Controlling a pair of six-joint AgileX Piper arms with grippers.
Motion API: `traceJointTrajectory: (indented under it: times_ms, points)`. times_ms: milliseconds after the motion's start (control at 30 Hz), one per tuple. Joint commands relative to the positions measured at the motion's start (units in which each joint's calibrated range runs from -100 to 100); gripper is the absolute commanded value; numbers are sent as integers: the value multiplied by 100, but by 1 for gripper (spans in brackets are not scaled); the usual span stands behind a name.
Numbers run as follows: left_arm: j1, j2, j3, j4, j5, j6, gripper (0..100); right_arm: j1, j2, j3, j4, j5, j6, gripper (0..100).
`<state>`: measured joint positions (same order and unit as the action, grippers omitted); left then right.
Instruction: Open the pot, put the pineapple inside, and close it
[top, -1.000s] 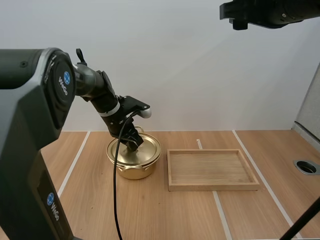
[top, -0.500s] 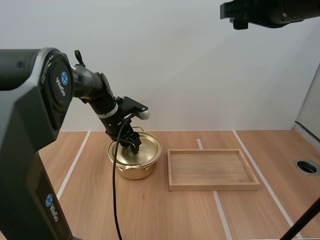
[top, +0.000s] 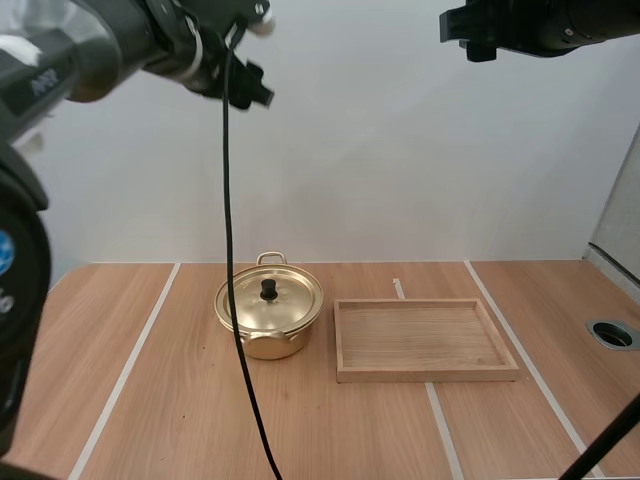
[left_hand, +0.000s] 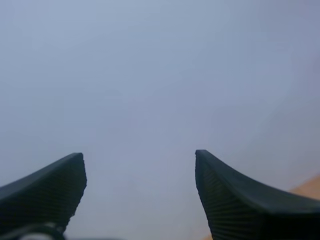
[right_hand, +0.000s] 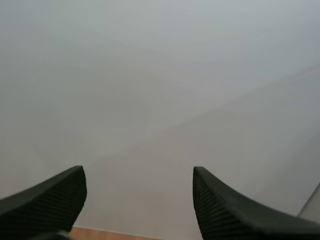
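Note:
The gold pot (top: 262, 332) stands on the table left of centre. Its lid (top: 285, 299) lies on it, black knob (top: 268, 289) upright. My left gripper (top: 256, 88) hangs high above the table, far over the pot and touching nothing. In the left wrist view the left gripper (left_hand: 140, 160) stands open with only the pale wall between its fingers (left_hand: 235, 200). My right gripper (top: 468, 32) is raised high at the back right. In the right wrist view the right gripper (right_hand: 139, 172) is open too, and empty.
A shallow wooden tray (top: 425, 374) lies just right of the pot, with nothing in it. White tape lines (top: 130, 360) run across the tabletop. A round hole (top: 612, 333) sits near the table's right edge.
My left gripper was down on the lid's knob; it opened, let go and rose high above the pot. The lid stays on the pot. The right arm has not moved.

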<state>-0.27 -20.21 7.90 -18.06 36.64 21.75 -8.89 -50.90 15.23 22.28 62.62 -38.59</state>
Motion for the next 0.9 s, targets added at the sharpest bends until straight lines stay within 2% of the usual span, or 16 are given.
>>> traceJointTrajectory:
  times_ms: [0,167,367,467,500,600,700,867]
  points:
    - [1,-615,-253,-94,-878,-693,100,-22,-43,-22,-40,93,-202,100]
    - [1,-1568,-253,-307,-1094,-1429,100,-22,-43,-22,4,140,-203,100]
    - [1,-2520,-131,-217,-354,-2013,100,-22,-43,-22,91,140,-385,100]
    - [1,-3028,207,-217,-823,-2379,100,-22,-43,-22,91,140,-495,100]
    - [1,-3257,430,-217,-1118,-2434,100,-22,-43,-22,91,140,-505,100]
    - [143,-4077,1452,-204,-1823,-2443,100,-22,-43,-22,107,140,-503,100]
    - [221,-4732,2495,191,-2185,-2429,100,-22,-43,-22,189,52,-503,100]
    - [221,-5871,4146,647,-2714,-2429,100,-22,-43,-22,429,70,-550,100]
